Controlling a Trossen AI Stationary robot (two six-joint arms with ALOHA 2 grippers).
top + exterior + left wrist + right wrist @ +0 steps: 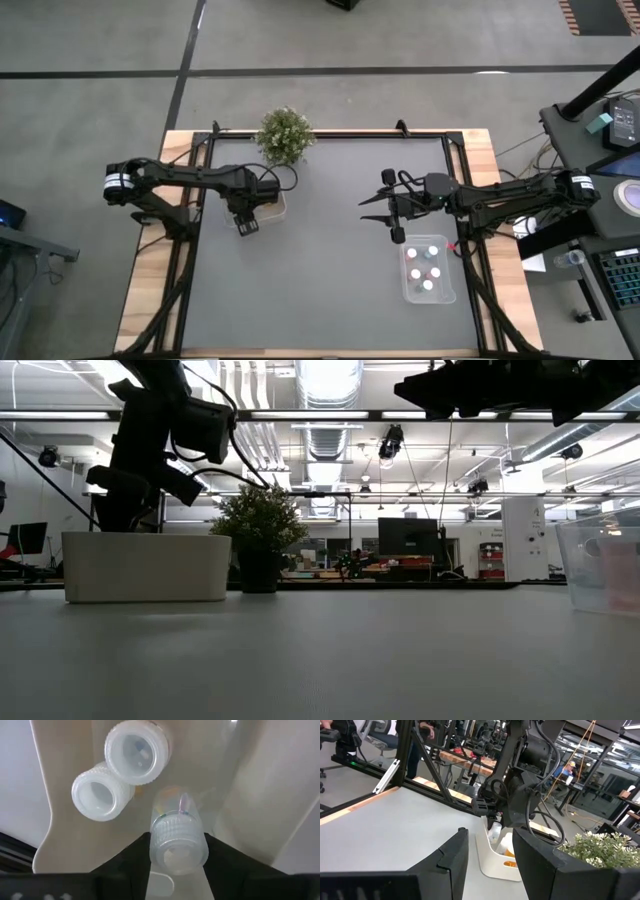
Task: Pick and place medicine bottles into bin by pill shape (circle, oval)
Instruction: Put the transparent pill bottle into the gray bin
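My left gripper [246, 222] is over the white bin [274, 209] at the table's far left, shut on a small clear bottle with a white ribbed cap [177, 845]. Two more white-capped bottles [136, 751] [100, 795] lie in that bin. Something orange [510, 864] also shows inside it. My right gripper [385, 218] is open and empty above the table's middle right, its fingers [451, 855] pointing at the left arm. A clear bin [412, 292] at the near right holds several white-capped bottles [425, 266]. My left gripper pinches the bottle by the sides of its white ribbed cap [155, 837] between its two fingers. The fingers come from above, pointing down into the white bin. The bottle hangs below them, cap up. Whether its bottom touches the bin floor I cannot tell.
A green potted plant [285, 135] stands at the far edge just behind the white bin. Black frame rails run along the table's left, right and far sides. The grey mat [320, 290] lies open between the two bins.
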